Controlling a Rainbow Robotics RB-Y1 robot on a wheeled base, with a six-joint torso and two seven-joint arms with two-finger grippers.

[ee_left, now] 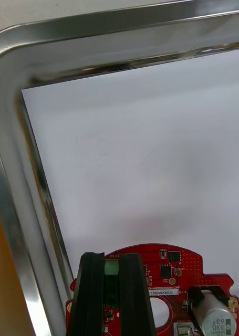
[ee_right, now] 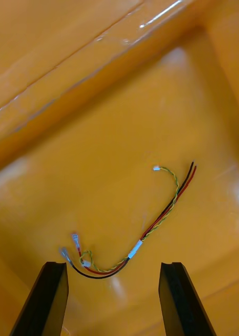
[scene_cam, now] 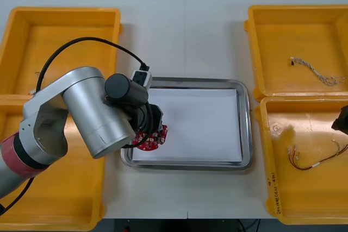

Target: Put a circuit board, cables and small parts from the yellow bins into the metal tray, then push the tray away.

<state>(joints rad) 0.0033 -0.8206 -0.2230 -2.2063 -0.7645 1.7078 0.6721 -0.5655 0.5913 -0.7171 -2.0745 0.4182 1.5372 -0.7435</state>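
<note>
My left gripper point(ee_left: 111, 257) is shut on a round red circuit board point(ee_left: 172, 273), its fingers pinching a green part at the board's edge. In the front view the board point(scene_cam: 153, 139) sits at the near left corner of the metal tray point(scene_cam: 246, 129), which is white inside; I cannot tell whether it touches the floor. My right gripper point(ee_right: 114, 299) is open over the near right yellow bin point(scene_cam: 304, 210), with a red and yellow cable point(ee_right: 151, 226) lying on the bin floor just beyond its fingers. The same cable point(scene_cam: 318, 158) shows in the front view.
The far right bin point(scene_cam: 261, 47) holds a pale twisted cable point(scene_cam: 318, 73). The two left bins point(scene_cam: 22, 36) are partly hidden by my left arm. The tray rim point(ee_left: 24, 79) curves close beside the left fingers.
</note>
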